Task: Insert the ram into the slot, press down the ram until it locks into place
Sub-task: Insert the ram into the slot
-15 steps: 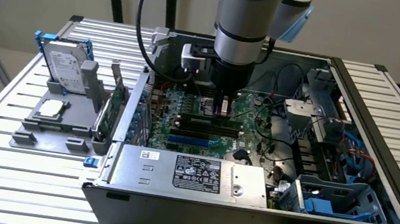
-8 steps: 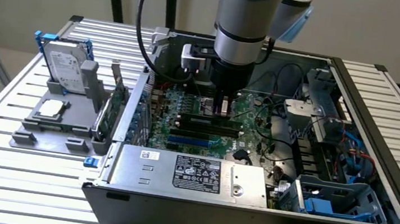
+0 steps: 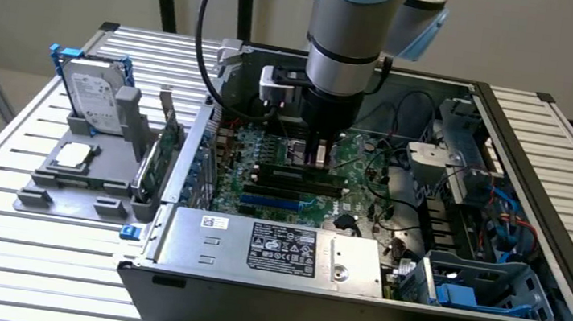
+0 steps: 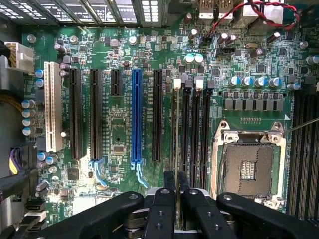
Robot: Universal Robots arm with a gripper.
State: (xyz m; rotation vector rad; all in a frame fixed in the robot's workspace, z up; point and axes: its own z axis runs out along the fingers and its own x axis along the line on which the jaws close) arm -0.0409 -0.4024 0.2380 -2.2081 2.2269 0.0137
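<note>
Gripper (image 4: 177,183) clamped on ram (image 4: 177,144), stick upright on edge, inside computer case (image 3: 355,318). Ram lined over slot (image 4: 174,99), row's end farthest from processor socket (image 4: 247,167). Seating depth unclear.

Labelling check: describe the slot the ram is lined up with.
In the open computer case, find the motherboard's square processor socket. Four long black slots run beside it. The slot is the one farthest from that socket, under the ram.

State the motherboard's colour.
The motherboard is green, clearest in the wrist view.
</note>
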